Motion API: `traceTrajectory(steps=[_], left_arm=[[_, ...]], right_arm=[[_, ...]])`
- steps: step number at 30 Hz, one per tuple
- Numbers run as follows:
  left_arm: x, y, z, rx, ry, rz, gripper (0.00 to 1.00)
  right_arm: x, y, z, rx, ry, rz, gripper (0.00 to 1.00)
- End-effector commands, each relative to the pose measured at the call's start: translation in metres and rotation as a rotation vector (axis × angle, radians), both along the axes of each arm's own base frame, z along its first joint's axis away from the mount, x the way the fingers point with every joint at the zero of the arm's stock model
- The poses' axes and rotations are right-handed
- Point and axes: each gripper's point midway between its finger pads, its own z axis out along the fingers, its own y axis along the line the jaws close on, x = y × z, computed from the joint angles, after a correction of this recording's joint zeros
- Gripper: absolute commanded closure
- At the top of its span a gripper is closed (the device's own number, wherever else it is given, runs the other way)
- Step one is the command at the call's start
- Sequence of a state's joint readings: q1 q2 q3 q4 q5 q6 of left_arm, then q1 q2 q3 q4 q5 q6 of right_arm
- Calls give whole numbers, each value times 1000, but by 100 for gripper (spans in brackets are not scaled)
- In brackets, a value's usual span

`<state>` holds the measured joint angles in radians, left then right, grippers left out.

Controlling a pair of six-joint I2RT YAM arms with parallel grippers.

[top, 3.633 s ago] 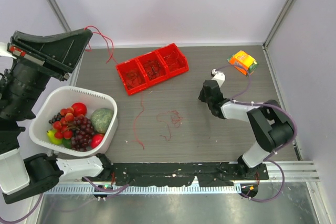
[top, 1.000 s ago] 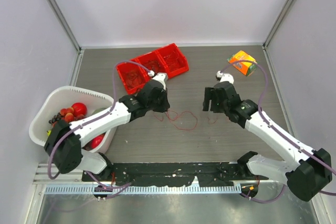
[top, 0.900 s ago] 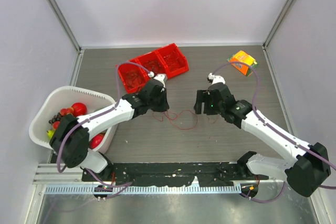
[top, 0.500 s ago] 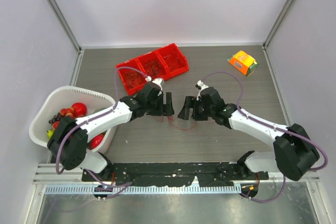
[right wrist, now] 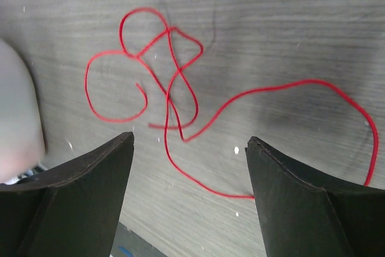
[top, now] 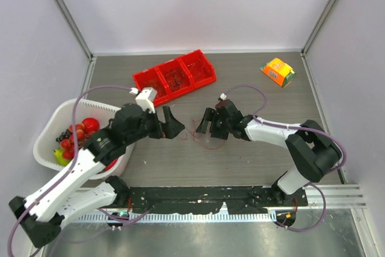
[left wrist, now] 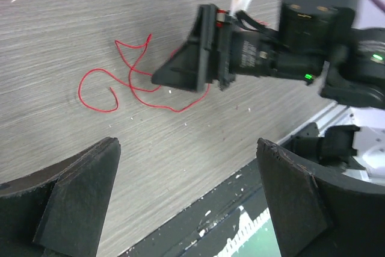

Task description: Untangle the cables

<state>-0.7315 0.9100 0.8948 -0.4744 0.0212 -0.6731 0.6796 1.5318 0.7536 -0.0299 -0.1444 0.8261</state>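
Note:
One thin red cable (right wrist: 172, 77) lies loose on the table in a few crossed loops. In the top view this cable (top: 202, 139) shows between my two grippers. My right gripper (right wrist: 189, 141) is open just over it, one strand running between the fingers with nothing pinching it. My left gripper (left wrist: 187, 144) is open and empty, raised to the left of the same cable (left wrist: 129, 86). From above, the left gripper (top: 175, 123) and right gripper (top: 204, 123) face each other. More thin wires sit in the red bin (top: 206, 80).
A white basket (top: 123, 114) of fruit stands at the left, under my left arm. An orange box (top: 278, 71) lies at the back right. The black rail (top: 198, 197) runs along the near table edge. Grey walls close in both sides.
My left gripper opened, let go of the red cable and drew back to the left, rising. The right gripper moved left over the cable, which now lies on the table.

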Motion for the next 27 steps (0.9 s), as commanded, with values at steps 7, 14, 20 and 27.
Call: traceTrajectory(steps=[7, 14, 20, 27], left_arm=[[-61, 57, 45, -81, -91, 13, 0], [-75, 89, 66, -67, -170, 67, 0], [-81, 108, 66, -29, -205, 99, 0], [-83, 97, 58, -77, -187, 71, 0]], right_arm=[[54, 7, -3, -259, -111, -205, 38], [49, 15, -13, -492, -168, -143, 53], [41, 9, -15, -602, -210, -137, 80], [39, 20, 11, -586, -269, 20, 99]])
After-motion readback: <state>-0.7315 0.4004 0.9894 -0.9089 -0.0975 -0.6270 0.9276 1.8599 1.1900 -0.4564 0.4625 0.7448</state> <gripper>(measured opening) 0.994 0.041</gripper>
